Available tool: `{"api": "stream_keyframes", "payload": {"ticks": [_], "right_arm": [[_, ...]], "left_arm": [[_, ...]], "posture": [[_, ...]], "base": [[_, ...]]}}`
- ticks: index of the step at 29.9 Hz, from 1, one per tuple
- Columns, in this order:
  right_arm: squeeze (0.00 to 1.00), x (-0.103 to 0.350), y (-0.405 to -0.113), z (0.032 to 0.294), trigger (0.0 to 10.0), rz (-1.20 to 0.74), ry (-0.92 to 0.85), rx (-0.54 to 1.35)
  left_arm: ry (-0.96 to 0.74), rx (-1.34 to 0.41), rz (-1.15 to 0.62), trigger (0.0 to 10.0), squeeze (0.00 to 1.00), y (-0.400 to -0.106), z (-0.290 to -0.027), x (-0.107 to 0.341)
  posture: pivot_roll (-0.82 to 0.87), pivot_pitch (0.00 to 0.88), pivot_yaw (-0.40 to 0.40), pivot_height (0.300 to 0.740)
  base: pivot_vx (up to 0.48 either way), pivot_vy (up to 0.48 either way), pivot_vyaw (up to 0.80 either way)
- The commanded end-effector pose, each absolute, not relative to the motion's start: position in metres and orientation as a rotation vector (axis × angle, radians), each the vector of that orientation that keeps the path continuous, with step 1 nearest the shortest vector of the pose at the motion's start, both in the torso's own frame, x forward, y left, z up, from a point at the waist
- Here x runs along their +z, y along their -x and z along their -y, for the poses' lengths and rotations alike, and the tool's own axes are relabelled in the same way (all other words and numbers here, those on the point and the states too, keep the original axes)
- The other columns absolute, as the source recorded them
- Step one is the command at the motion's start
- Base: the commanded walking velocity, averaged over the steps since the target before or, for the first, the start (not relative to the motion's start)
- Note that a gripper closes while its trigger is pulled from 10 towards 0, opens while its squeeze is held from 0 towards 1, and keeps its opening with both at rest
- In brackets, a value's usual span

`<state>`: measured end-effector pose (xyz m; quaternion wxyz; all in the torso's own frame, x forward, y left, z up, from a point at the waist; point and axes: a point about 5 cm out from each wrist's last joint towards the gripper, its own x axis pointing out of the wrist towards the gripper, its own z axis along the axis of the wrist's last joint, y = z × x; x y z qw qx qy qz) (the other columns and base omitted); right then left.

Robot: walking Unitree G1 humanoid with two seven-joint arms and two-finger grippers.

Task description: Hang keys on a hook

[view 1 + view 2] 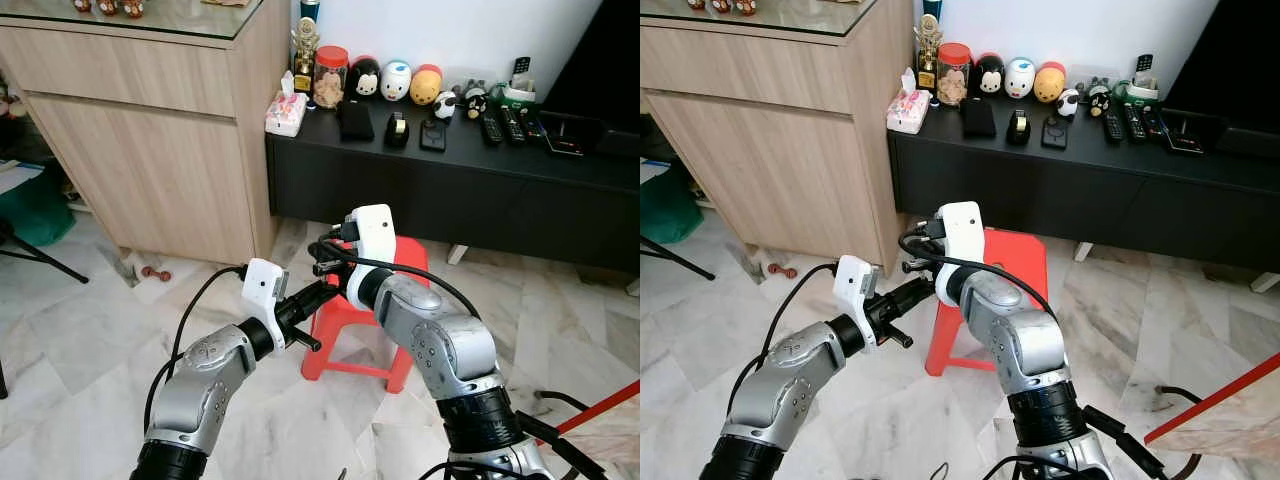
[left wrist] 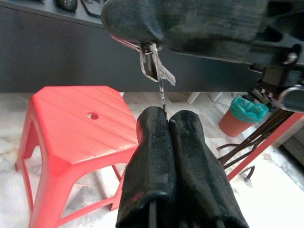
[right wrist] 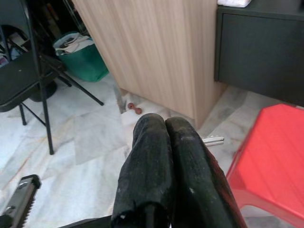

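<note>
A small bunch of silver keys point(image 2: 154, 66) hangs from the black fingers of my right gripper point(image 1: 322, 262), which is shut on it. In the right wrist view one key blade point(image 3: 212, 140) sticks out beside the closed right gripper point(image 3: 165, 124). My left gripper point(image 2: 167, 118) comes up from below, shut, with a thin key edge point(image 2: 163, 97) pinched between its tips. Both grippers meet in the air in front of me, above the near left edge of a red plastic stool point(image 1: 404, 262).
A light wooden cabinet point(image 1: 150, 150) stands at the left. Beyond the stool is a low black console point(image 1: 450, 190) carrying toys, a jar and remotes. A black chair point(image 3: 23, 76) and a green bag point(image 3: 80, 57) stand on the marble floor at the left.
</note>
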<state>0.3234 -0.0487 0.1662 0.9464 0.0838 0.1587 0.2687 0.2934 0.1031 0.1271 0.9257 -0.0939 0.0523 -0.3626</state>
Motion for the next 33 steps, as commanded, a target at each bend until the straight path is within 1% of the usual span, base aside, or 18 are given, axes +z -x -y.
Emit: {"api": "stream_keyframes", "payload": {"ticks": [1,4,14,15,17,18,22,23,24,25,31,33], "right_arm": [[0.0,0.165,-0.328,0.059,10.0,-0.327,-0.154,0.503],[0.0,0.164,-0.33,0.063,10.0,-0.329,-0.153,0.488],[0.0,0.165,-0.331,0.062,10.0,-0.319,-0.147,0.495],[0.04,0.166,-0.331,0.061,10.0,-0.309,-0.141,0.506],[0.04,0.166,-0.331,0.061,10.0,-0.306,-0.138,0.51],[1.0,0.167,-0.33,0.06,10.0,-0.296,-0.127,0.521],[1.0,0.168,-0.33,0.06,10.0,-0.281,-0.116,0.528],[0.79,0.169,-0.33,0.06,10.0,-0.28,-0.111,0.528],[0.61,0.169,-0.331,0.061,10.0,-0.277,-0.106,0.527],[0.0,0.17,-0.331,0.063,10.0,-0.274,-0.099,0.521],[0.0,0.169,-0.336,0.073,10.0,-0.271,-0.083,0.493],[0.0,0.169,-0.338,0.079,10.0,-0.265,-0.073,0.466]], "left_arm": [[0.196,-0.775,-0.083,0.0,0.0,-0.291,-0.1,0.132],[0.198,-0.776,-0.082,0.0,0.0,-0.291,-0.1,0.132],[0.197,-0.778,-0.078,0.0,0.0,-0.291,-0.099,0.133],[0.194,-0.779,-0.081,0.0,0.0,-0.29,-0.099,0.132],[0.193,-0.779,-0.082,0.0,0.0,-0.29,-0.099,0.132],[0.194,-0.78,-0.082,0.0,0.0,-0.29,-0.099,0.132],[0.194,-0.78,-0.085,0.0,0.0,-0.29,-0.099,0.131],[0.193,-0.78,-0.085,0.0,0.0,-0.29,-0.099,0.131],[0.192,-0.779,-0.086,0.0,0.0,-0.29,-0.099,0.131],[0.189,-0.78,-0.088,0.0,0.0,-0.29,-0.099,0.131],[0.164,-0.783,-0.105,0.0,0.0,-0.288,-0.101,0.127],[0.144,-0.777,-0.12,0.0,0.0,-0.287,-0.103,0.124]], "posture": [[0.13,0.115,-0.111,0.74],[0.13,0.115,-0.11,0.74],[0.13,0.116,-0.111,0.74],[0.13,0.117,-0.111,0.74],[0.13,0.118,-0.111,0.74],[0.13,0.117,-0.111,0.74],[0.13,0.118,-0.112,0.74],[0.13,0.118,-0.111,0.74],[0.13,0.118,-0.111,0.74],[0.13,0.118,-0.111,0.74],[0.13,0.119,-0.111,0.74],[0.13,0.121,-0.109,0.74]], "base": [[0.0,0.0,0.0],[0.0,0.0,0.0],[0.0,0.0,0.0],[0.0,0.0,0.0],[0.0,0.0,0.0],[0.0,0.0,0.0],[0.0,0.0,0.0],[0.0,0.0,0.0],[0.0,0.0,0.0],[0.0,0.0,0.0],[0.0,0.0,0.0],[0.0,0.0,0.0]]}}
